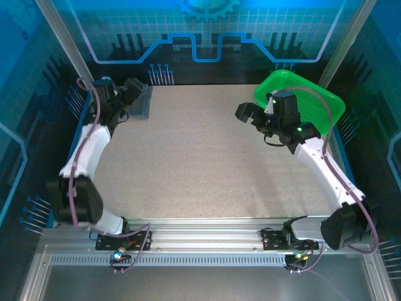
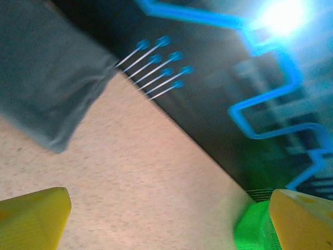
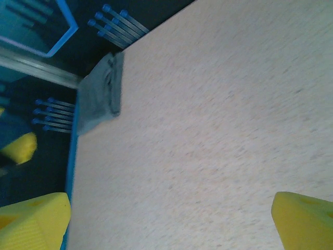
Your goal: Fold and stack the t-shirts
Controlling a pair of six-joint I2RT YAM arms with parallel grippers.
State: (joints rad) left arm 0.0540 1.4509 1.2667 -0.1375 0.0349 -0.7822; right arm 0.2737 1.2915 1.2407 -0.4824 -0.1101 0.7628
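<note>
lying folded in the far left corner of the counter (image 1: pixel 200 163), the shirt (image 1: pixel 140 103) sits close against the rim. the left pincer (image 2: pixel 167 221) hangs just beside it, spread and empty; lifting straight up should keep the fold undisturbed. the right pincer (image 3: pixel 169 221), spread and empty too, hangs near the basket (image 1: pixel 327 103). bare counter between the arms leaves room to move.

The left end effector (image 2: pixel 166 221) stands with its jaws wide apart over bare bench (image 2: pixel 135 172). A folded grey t-shirt (image 2: pixel 47 73) lies at 10 o'clock. The green basket (image 2: pixel 255 229) sits at 5 o'clock.
</note>
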